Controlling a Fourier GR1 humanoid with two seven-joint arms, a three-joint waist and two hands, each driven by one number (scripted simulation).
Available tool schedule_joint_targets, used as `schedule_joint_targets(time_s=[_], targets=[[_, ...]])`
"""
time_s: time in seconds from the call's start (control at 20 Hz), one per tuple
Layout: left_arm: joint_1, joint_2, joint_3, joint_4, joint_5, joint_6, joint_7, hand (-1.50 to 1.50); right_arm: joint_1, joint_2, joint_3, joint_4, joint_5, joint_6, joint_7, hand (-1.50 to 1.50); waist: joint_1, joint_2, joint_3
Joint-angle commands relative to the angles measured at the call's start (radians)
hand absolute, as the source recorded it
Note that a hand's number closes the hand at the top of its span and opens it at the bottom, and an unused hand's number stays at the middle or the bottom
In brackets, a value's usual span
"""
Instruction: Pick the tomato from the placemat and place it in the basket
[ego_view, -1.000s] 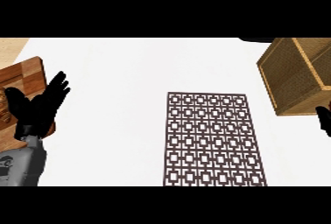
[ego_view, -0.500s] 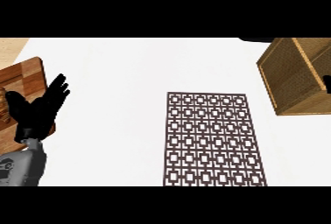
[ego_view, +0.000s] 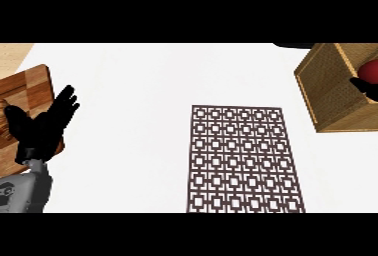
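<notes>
Tomato (ego_view: 370, 73) over basket (ego_view: 332, 92) at right edge, right hand (ego_view: 363, 85) curled round it, placemat (ego_view: 243, 159) bare, left hand (ego_view: 43, 125) spread at desk's left; risk: release near the rim lets it roll out.

No legible text, labels, brands, numbers or signs on any surface in the head view. The placemat (ego_view: 244, 159) at centre right carries only a repeating lattice pattern of rectangles, not characters.
</notes>
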Motion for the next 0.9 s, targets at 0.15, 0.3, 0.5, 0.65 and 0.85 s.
schedule_joint_targets(time_s=[0.15,0.3,0.5,0.65,0.85], targets=[[-0.001,-0.017,-0.007,-0.034,-0.001,0.017,0.047,0.00,-0.086,-0.051,-0.020,0.184,-0.061,0.046,-0.155,-1.50,-0.003,-0.002,0.000],[-0.035,0.020,0.015,0.004,0.000,-0.006,0.031,0.00,-0.097,-0.015,-0.046,0.168,-0.106,0.016,-0.144,-1.50,-0.008,-0.002,0.000],[-0.009,-0.012,-0.002,-0.011,-0.011,0.017,0.021,0.00,-0.148,-0.074,-0.192,0.268,-0.210,0.013,-0.082,-1.50,-0.008,-0.001,0.000],[0.002,-0.001,0.015,0.005,-0.007,0.013,0.004,0.00,-0.140,-0.109,-0.294,0.319,-0.304,0.037,-0.052,-1.50,-0.013,-0.001,0.000],[-0.037,0.020,0.036,0.008,0.014,-0.001,0.014,0.00,-0.128,-0.270,-0.419,0.479,-0.415,0.179,-0.085,-1.50,-0.015,0.002,0.002]])
